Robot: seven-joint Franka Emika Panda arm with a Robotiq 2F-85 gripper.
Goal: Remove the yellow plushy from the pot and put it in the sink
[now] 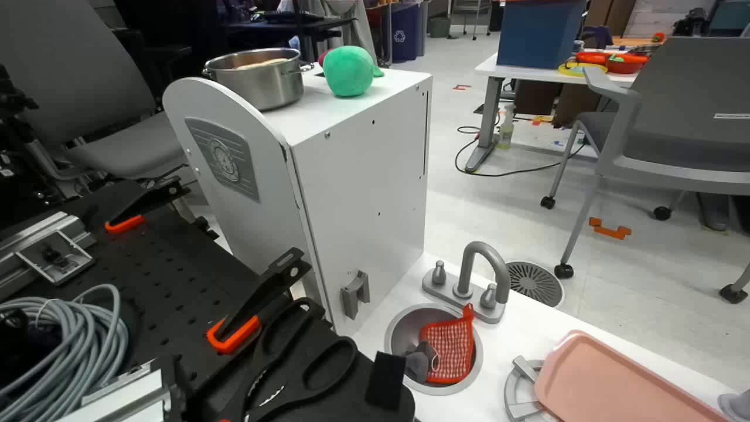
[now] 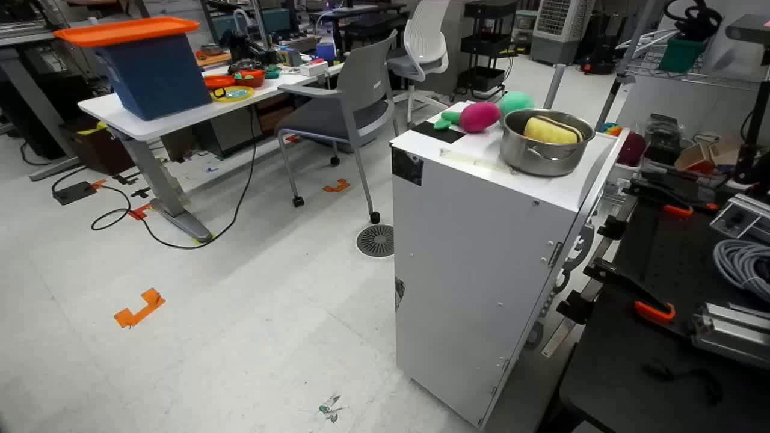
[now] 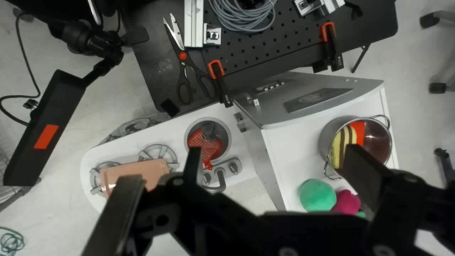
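Observation:
The yellow plushy has dark stripes and lies inside the pot, beside a bright red piece. In an exterior view the plushy pokes up near the rim of the steel pot. The pot sits on top of a white toy cabinet. Lower down, the round grey sink holds a red checked cloth and a dark grey item. My gripper is open and holds nothing, well above the scene. Its right finger hides part of the plushy and pot; the exterior views do not show it.
A green ball and a magenta toy stand beside the pot on the cabinet. The arched faucet rises at the sink. A pink tray lies on the counter. Scissors and clamps occupy the black table.

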